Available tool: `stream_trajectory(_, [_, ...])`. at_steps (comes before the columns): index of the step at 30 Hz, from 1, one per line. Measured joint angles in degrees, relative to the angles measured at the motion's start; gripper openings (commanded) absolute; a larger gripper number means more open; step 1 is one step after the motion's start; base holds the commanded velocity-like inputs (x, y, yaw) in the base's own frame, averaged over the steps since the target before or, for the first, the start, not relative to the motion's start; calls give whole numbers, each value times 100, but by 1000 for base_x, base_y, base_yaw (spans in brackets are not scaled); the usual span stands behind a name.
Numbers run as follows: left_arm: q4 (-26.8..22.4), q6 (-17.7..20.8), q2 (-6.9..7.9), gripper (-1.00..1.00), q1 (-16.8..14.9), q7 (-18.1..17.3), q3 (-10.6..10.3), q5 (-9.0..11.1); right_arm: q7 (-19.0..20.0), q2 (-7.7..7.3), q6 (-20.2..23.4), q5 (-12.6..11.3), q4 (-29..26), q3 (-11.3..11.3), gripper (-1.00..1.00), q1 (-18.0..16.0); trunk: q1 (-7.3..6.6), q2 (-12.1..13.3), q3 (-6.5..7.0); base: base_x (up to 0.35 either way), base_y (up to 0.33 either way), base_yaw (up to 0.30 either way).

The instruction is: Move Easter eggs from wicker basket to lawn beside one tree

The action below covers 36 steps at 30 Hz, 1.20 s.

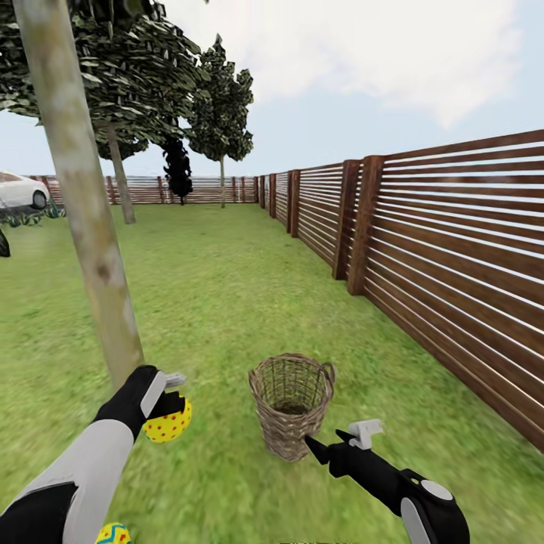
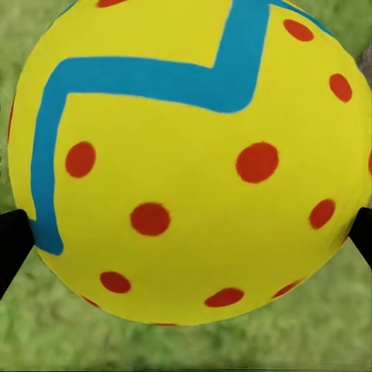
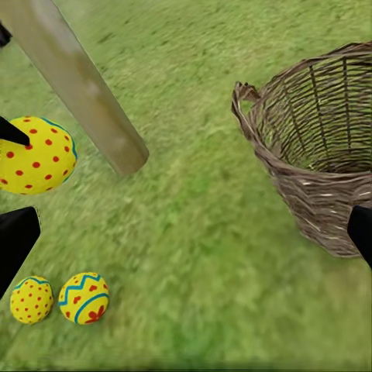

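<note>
My left gripper [image 1: 174, 400] is shut on a yellow Easter egg [image 1: 168, 425] with red dots and a blue zigzag band [image 2: 190, 155], held just above the lawn [image 1: 227, 302] beside the base of a pale tree trunk [image 1: 91, 227]. Two more eggs [image 3: 31, 300] [image 3: 84, 297] lie on the grass close to that trunk [image 3: 77, 85]; one of them [image 1: 113, 534] peeks in at the head view's lower edge. The brown wicker basket [image 1: 291, 404] stands upright to the right; I see no egg in the part of its inside that shows [image 3: 318, 155]. My right gripper [image 1: 338, 438] hovers open near the basket's front.
A dark brown slatted fence [image 1: 453, 249] runs along the right side and across the back. Farther off stand more trees [image 1: 219, 113], an all-black tree [image 1: 177, 166] and a white car [image 1: 19, 189] at the far left. Grass stretches ahead between trunk and fence.
</note>
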Motion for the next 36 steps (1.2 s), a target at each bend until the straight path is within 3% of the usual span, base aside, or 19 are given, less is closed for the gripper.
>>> stream_trajectory(14, [10,-30,-7,-100,-1,3,2,9,2,-12,-3,0,2,2,100,0,-2,0,48,0,-95,100])
stream_trajectory(36, [43,-223,-13,-100,-1,-53,3,-5,0,-4,-3,1,2,-8,100,0,481,-881,-346,0,0,0])
